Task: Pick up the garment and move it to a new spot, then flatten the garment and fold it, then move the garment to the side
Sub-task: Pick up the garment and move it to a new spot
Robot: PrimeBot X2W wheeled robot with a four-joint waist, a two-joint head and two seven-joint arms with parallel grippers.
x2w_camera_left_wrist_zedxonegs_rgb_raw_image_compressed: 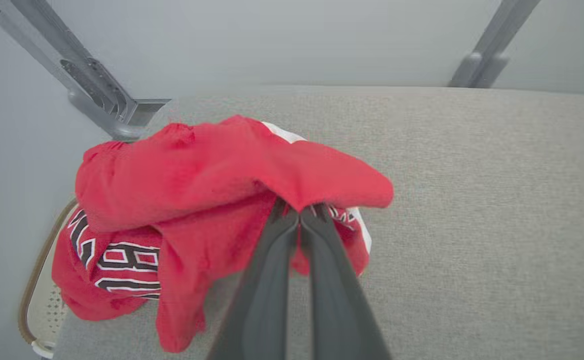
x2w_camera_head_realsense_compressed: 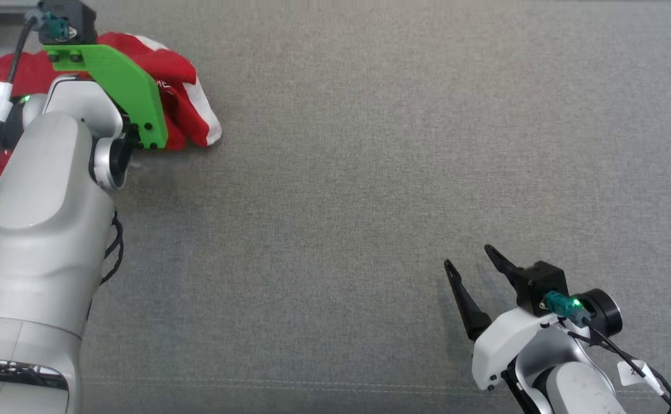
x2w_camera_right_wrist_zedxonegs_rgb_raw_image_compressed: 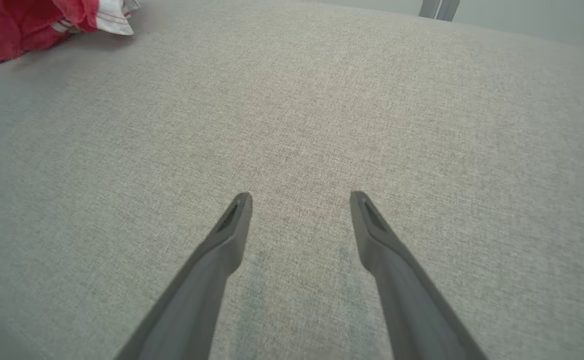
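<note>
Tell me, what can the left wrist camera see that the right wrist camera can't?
Left wrist view, not the right wrist view: the left fingers pinched shut on a fold of the red garment, the black-and-white lettering on it, and grey metal posts behind.
Right wrist view, not the left wrist view: the right fingers spread open over bare cloth, apart from the garment.
Both: the red garment and the grey cloth surface it lies on.
</note>
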